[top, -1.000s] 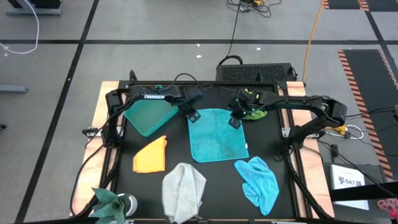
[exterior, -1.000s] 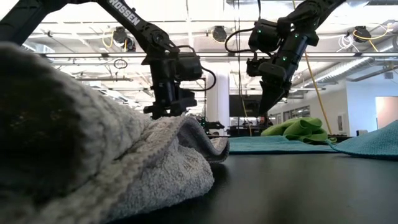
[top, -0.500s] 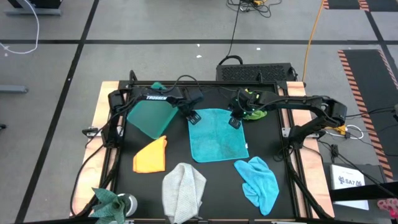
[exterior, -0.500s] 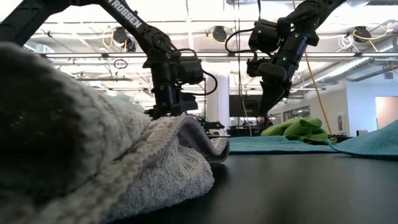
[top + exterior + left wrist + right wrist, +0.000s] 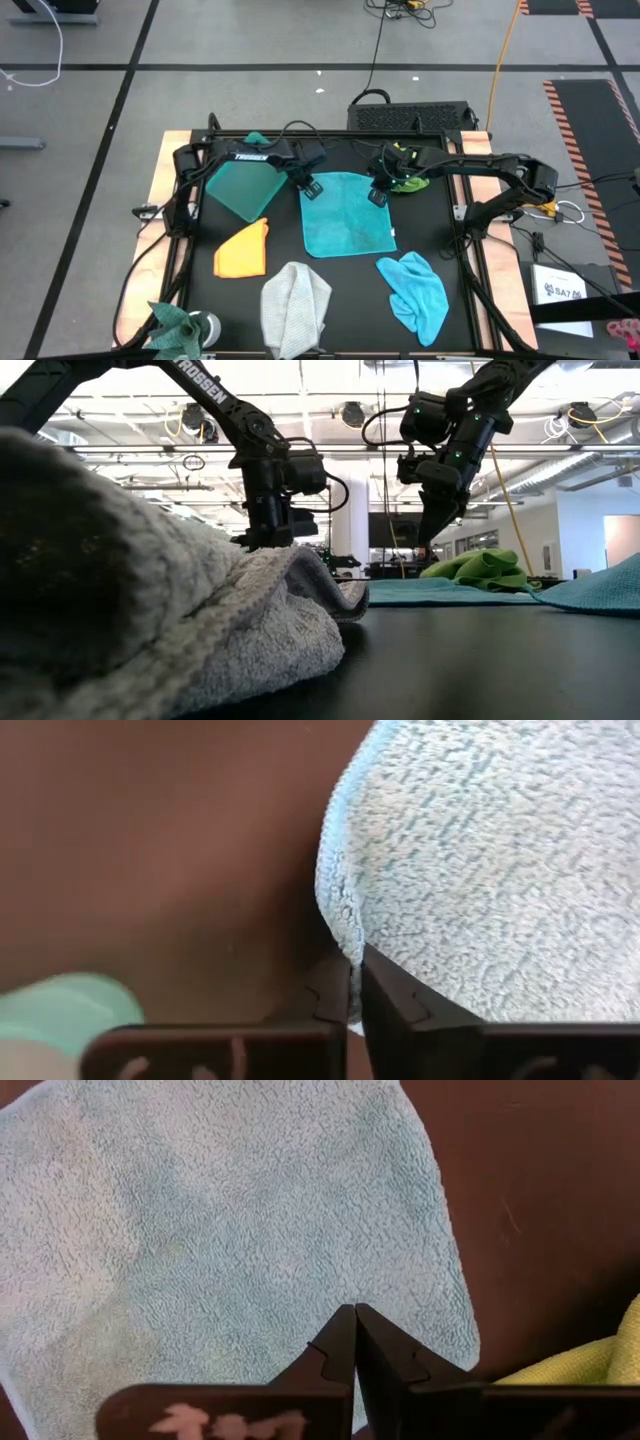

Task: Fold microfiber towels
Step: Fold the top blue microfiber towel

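Observation:
The teal towel (image 5: 348,215) lies spread flat in the middle of the black table. My left gripper (image 5: 312,188) is at the towel's far-left corner, shut on it. My right gripper (image 5: 377,196) hangs shut a little above the towel's far-right corner (image 5: 440,1230) and touches nothing. The lime green towel (image 5: 405,181) lies bunched just beyond that corner. Nearer the front lie the orange-yellow towel (image 5: 243,250), the crumpled light grey towel (image 5: 295,305) and the light blue towel (image 5: 415,290). My left gripper pinches the teal towel's edge at its far-left corner (image 5: 343,942) between its two fingers. The fingers come from above, pointing steeply down. The rest of the towel lies flat on the table.
The teal plastic bin (image 5: 242,190) stands just left of my left gripper. A green leafy thing (image 5: 175,325) sits at the near left corner. A black box (image 5: 410,115) lies beyond the far edge. Bare table shows between the teal towel and the front towels.
My left gripper has shut on the far-left corner of the teal towel without moving from its place. The towel stays flat.

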